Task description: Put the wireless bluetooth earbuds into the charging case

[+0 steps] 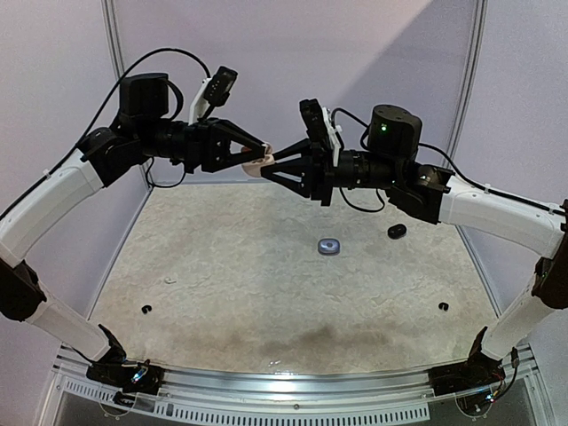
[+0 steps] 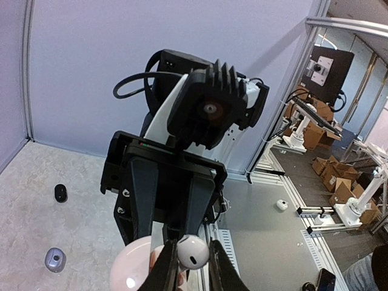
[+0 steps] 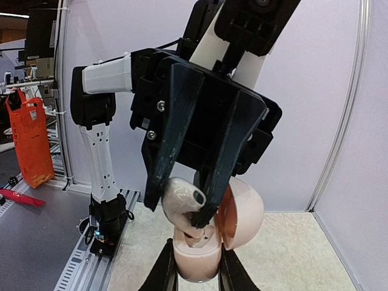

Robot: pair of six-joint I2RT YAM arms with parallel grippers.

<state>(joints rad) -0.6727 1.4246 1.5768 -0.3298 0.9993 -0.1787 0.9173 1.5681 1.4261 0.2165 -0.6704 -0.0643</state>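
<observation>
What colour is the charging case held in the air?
Pale pink; the charging case shows best in the right wrist view.

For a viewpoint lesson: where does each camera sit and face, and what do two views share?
Top external: above, behind the robot, looking down at the table; both arms show.
Left wrist: on left arm, facing the right jaws; own jaws pinch a white earbud.
Right wrist: on right arm, facing the left jaws; own jaws hold the pink case.
Shared: both wrist views show earbud and case.

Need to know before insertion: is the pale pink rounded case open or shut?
Open: the pale pink rounded plastic charging case has its lid hinged aside, beneath the white earbud.
</observation>
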